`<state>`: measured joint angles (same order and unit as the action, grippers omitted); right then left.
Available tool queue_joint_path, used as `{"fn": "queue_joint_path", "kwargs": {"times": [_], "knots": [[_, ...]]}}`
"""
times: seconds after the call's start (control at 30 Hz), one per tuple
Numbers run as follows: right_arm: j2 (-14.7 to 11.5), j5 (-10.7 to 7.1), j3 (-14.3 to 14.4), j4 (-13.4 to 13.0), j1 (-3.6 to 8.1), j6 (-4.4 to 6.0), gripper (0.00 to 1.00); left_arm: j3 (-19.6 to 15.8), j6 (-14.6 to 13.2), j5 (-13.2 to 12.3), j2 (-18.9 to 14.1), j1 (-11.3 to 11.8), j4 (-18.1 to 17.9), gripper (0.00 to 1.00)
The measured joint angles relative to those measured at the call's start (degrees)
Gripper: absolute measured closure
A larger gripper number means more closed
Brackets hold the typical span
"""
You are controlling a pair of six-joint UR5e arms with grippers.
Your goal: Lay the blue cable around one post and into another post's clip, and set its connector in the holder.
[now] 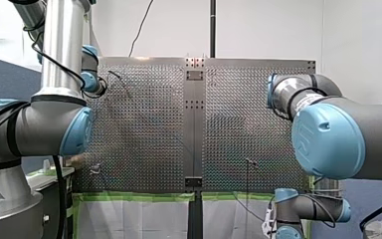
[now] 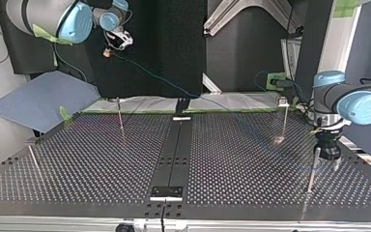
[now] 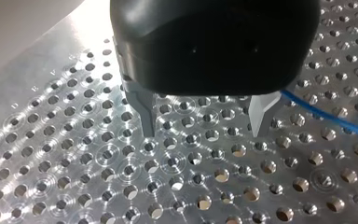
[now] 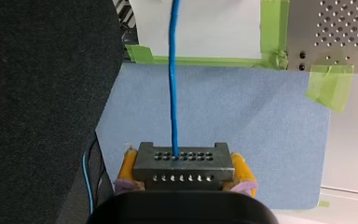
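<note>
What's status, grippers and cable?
Left gripper open, empty, over table. Right gripper shut on connector, off the table. Blue cable lies beside left gripper; no obstruction seen.

left gripper [image 3: 204, 133]: fingers apart, pointing down, low | right gripper [image 4: 185, 173]: yellow pads clamped on connector [image 4: 182, 161], held high

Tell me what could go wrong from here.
My left gripper is open and the blue cable runs outside its fingers, so closing now would likely miss it. My right gripper holds the connector up past the table's edge; pulling away could drag the cable against the post by my left gripper.
</note>
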<state>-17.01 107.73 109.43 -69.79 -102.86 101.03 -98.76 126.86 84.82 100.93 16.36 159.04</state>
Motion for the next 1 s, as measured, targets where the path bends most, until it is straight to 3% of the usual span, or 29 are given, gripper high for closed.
{"fn": "queue_joint_path", "kwargs": {"times": [0.1,0.27,0.43,0.77,0.9,1.0], "knots": [[0.00,-1.52,-0.06,-0.41,1.51,-0.96,1.00,0.01,0.00,-0.02,0.00,-0.08,0.00,0.00],[-0.06,-3.38,-0.47,-0.75,3.95,-1.53,1.00,0.00,0.00,-0.05,0.01,-0.15,0.04,0.00],[-0.71,-4.33,-0.91,-0.22,6.25,-1.18,1.00,0.00,0.00,-0.05,0.00,-0.19,0.05,0.00],[-5.23,-8.40,-1.07,2.28,11.13,-0.65,1.00,0.00,0.04,-0.05,0.00,-0.29,0.06,0.00],[-7.29,-10.42,-1.06,2.15,12.84,-1.61,1.00,0.00,0.05,-0.05,0.00,-0.30,0.05,0.00],[-9.16,-12.28,-1.08,1.78,12.71,-2.93,1.00,0.00,0.03,-0.05,0.00,-0.30,0.06,0.00]]}}
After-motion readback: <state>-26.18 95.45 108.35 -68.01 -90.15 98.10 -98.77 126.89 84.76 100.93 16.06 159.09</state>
